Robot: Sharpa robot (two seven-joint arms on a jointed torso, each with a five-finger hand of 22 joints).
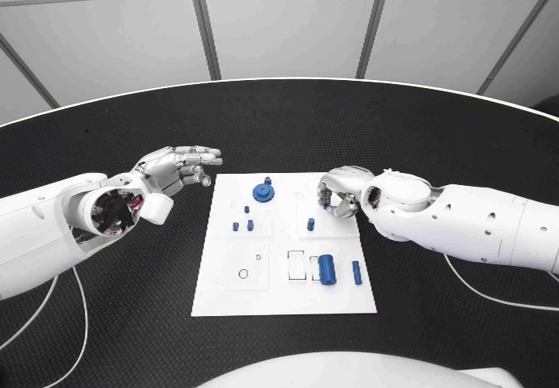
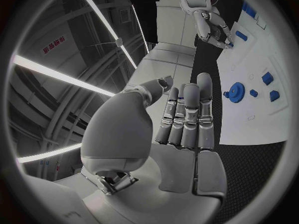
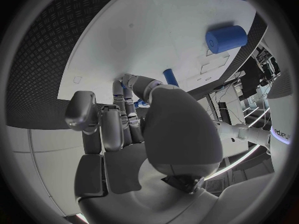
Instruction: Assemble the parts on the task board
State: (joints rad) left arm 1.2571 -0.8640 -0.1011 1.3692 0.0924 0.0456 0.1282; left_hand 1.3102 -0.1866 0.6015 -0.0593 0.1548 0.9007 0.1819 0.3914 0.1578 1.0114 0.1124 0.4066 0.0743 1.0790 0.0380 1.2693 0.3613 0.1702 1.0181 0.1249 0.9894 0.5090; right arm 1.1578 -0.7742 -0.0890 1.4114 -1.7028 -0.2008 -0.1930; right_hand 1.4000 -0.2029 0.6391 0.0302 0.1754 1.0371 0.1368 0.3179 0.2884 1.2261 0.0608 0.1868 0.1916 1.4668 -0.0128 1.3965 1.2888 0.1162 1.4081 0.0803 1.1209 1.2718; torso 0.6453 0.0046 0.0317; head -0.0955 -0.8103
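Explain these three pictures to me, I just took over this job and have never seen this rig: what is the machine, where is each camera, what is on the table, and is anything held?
It is a robot with two white arms, each ending in a silver hand.

The square picture looks down from the robot's head onto a black table. The two round pictures come from cameras at each wrist, behind that arm's own hand.

On the table lies the white task board. On it sit small blue parts: a gear, a thick cylinder, a thin rod and a few small pegs.

The left hand hovers off the board, fingers straight, holding nothing. The right hand curls over the board's far right corner; whether it holds something I cannot tell.
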